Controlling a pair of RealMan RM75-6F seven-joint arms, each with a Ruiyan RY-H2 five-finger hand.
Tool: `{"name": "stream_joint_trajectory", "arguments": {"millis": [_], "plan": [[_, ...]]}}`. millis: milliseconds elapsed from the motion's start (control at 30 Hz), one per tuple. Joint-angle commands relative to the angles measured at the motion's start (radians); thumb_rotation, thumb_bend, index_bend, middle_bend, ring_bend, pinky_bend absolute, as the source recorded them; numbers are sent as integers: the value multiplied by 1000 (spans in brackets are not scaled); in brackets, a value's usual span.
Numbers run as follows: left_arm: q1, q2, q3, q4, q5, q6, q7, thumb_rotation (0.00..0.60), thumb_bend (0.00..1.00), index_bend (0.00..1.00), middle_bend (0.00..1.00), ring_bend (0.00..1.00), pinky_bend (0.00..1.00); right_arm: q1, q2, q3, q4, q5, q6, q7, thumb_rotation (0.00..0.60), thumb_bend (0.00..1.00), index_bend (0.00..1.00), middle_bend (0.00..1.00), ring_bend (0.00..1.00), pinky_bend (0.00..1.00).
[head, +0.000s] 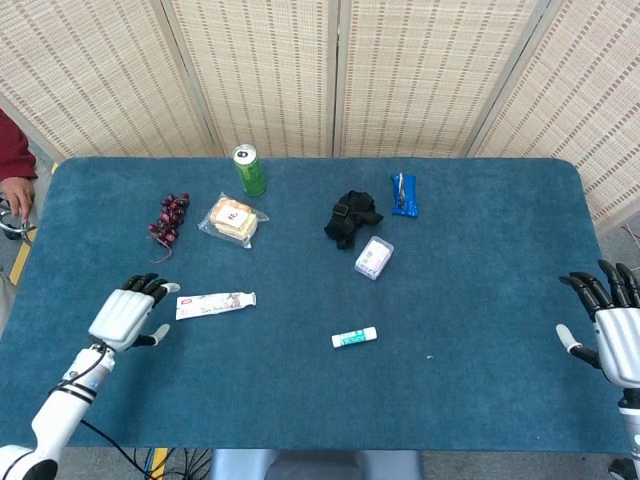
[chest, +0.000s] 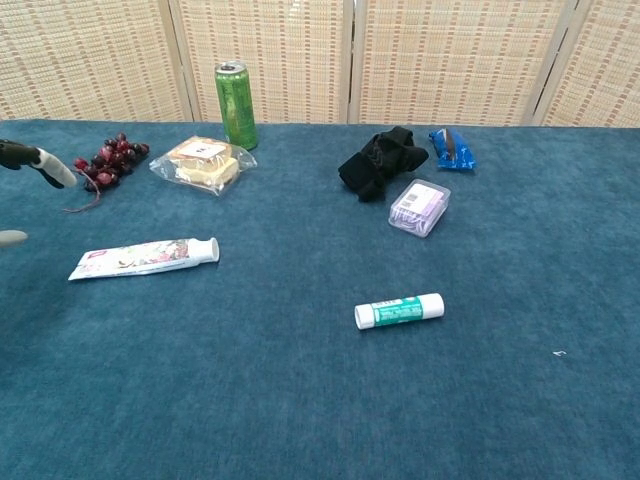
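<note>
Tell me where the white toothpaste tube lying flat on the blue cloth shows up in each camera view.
Head view: the white toothpaste tube lies left of centre, its flat end just beside the left hand, which is not touching it.
Chest view: the tube lies at mid-left; only fingertips of that hand enter at the left edge.
Shared landmark: the tall green can stands upright behind the tube in both.

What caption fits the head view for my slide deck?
Left hand hovers open beside the toothpaste tube; right hand open at the table's edge.
</note>
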Motion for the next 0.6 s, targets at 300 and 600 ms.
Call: {"name": "stream_joint_trajectory", "arguments": {"millis": [300,600], "plan": [[-166,-112,-36,70,-295,-149,166,225,297,217,196,105,110,0,0,1,19,14,-4,20,600,192,253,253,130,0],[-241,-196,-19,121,-425,-138,263,171,295,224,169,78,110,-9,2,-5,34,25,-3,39,600,192,253,253,130,0]]}}
